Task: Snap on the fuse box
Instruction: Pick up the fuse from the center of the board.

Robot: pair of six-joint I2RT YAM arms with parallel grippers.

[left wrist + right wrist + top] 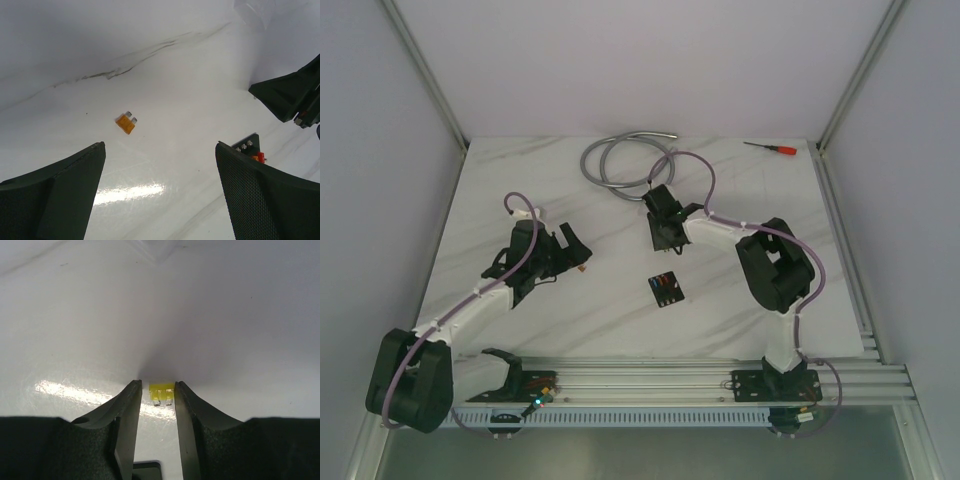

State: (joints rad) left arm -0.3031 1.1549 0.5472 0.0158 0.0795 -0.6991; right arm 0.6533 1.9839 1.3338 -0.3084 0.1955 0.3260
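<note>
The fuse box (665, 289), a small black block with coloured fuses in it, lies on the white table between the two arms. Its corner (251, 148) peeks out behind my left gripper's right finger. My left gripper (571, 251) is wide open and empty (160, 150), low over the table to the left of the box, with an orange fuse (126, 123) lying ahead of it. My right gripper (667, 244) points down just beyond the box. Its jaws (157, 385) stand narrowly apart around a yellow fuse (162, 392) lying on the table. A small gap shows on the fuse's left side.
A grey coiled cable (630, 160) lies at the back of the table, and a red-handled screwdriver (770, 148) at the back right. An aluminium rail (670, 385) runs along the near edge. Something clear shows at the top of the right wrist view (155, 250).
</note>
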